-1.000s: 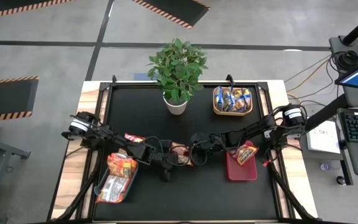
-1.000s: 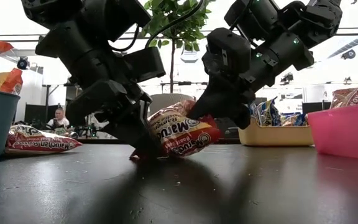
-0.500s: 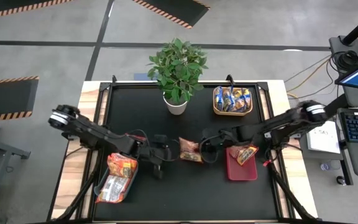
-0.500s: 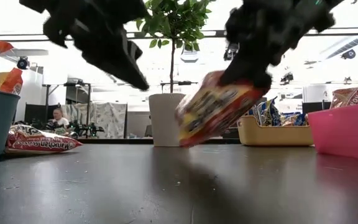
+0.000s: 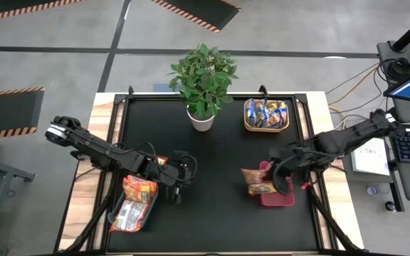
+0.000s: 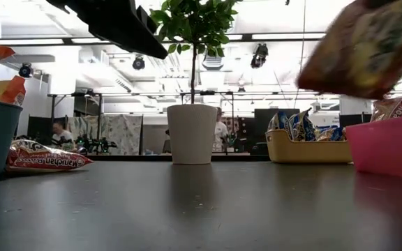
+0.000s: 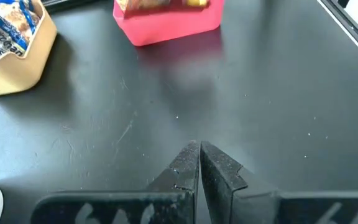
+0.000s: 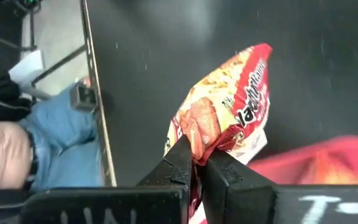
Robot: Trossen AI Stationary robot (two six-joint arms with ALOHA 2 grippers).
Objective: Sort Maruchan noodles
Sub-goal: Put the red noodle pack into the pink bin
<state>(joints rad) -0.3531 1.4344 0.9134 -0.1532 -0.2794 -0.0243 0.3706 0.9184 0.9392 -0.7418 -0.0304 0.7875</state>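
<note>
The right gripper (image 8: 196, 163) has its jaws pinched tight on the crimped end of a red noodle pack (image 8: 225, 124). The pack hangs loose from that one edge, just above the left side of the pink bin (image 5: 276, 193), w/ one more pack already in there. It looks light and floppy on the outside, crinkly plastic, so the sealed edge is a good spot to hold; the plastic may be slippery, so a thin pinch could slide off. The noodle block inside prob. breaks easy, so no hard squeeze in the middle.

The left gripper (image 7: 199, 163) has its jaws closed on nothing. It sits over the bare black tabletop (image 5: 219, 220), near the blue bin (image 5: 135, 208).

Other packs: orange and red ones piled in the blue bin, one red pack (image 6: 44, 160) lying flat on the tabletop beside it, blue-and-yellow ones in the tan bin (image 5: 265, 115) at the back. A plant in a white pot (image 5: 201, 119) stands beside that bin.
</note>
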